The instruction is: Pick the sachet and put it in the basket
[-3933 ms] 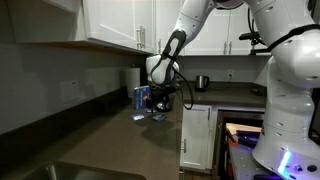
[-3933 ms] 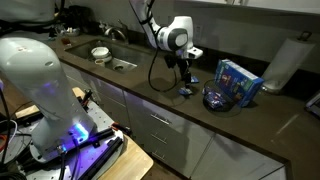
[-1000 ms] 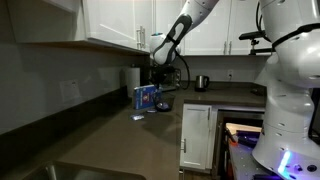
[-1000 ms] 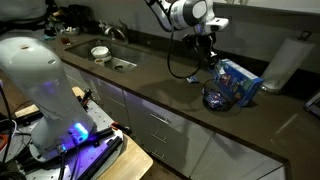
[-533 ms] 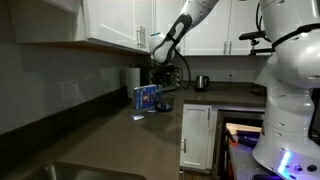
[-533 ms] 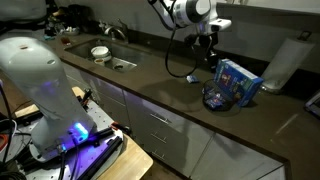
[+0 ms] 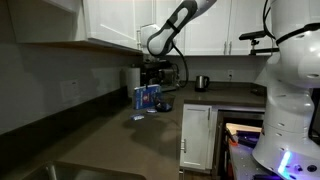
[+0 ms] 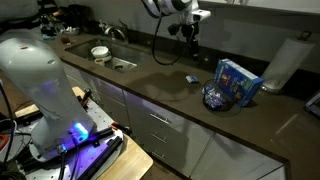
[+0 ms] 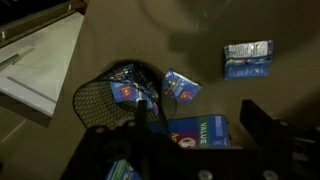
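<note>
Crowding the dark countertop [image 9: 150,30] are a black wire-mesh basket [image 9: 82,100], a blue cardboard box [image 9: 200,130] beside it, and a twin packet [image 9: 181,86] just beside the basket. The small flat blue-and-white sachet [image 9: 247,58] lies apart and untouched. The gripper [image 8: 190,38] hangs high above, jaws spread wide and empty.

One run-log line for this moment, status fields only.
gripper: open, empty, high above counter | sachet: apparently in basket | second sachet: beside basket | third sachet: apart on counter
</note>
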`<state>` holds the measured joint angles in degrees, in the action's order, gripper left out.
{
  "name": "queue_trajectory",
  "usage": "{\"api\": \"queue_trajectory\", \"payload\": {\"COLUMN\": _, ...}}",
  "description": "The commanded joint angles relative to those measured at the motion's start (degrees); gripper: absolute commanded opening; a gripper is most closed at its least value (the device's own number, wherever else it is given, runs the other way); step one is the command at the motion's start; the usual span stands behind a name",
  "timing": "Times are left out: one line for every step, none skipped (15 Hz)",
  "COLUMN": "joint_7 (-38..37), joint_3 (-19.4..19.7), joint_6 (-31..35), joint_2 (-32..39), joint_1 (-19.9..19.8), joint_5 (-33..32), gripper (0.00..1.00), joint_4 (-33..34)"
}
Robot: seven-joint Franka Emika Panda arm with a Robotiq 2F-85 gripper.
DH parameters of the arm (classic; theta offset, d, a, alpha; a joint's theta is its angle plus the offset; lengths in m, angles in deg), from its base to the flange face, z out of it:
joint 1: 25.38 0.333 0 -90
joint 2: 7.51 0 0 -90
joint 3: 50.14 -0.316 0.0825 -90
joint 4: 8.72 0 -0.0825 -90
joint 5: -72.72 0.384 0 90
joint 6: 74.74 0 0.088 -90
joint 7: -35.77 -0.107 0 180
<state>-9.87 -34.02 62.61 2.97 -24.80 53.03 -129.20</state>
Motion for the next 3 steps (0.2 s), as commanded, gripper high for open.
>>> {"api": "queue_trajectory", "payload": {"joint_7": 6.33, "joint_3": -4.04, "joint_6": -4.77, "joint_2": -5.71, "joint_1": -1.57, "joint_5": 3.31, "gripper": 1.00, "joint_4": -4.56}}
{"api": "queue_trajectory", "payload": {"joint_7": 8.69, "joint_3": -4.98, "joint_6": -5.94, "joint_2": -6.54, "joint_1": -1.85, "joint_5": 4.68, "gripper": 1.00, "joint_4": -5.42}}
{"api": "queue_trajectory", "payload": {"joint_7": 12.52, "joint_3": -5.83, "joint_6": -7.09, "joint_2": -7.50, "joint_1": -2.10, "joint_5": 5.76, "gripper": 1.00, "joint_4": -6.42}}
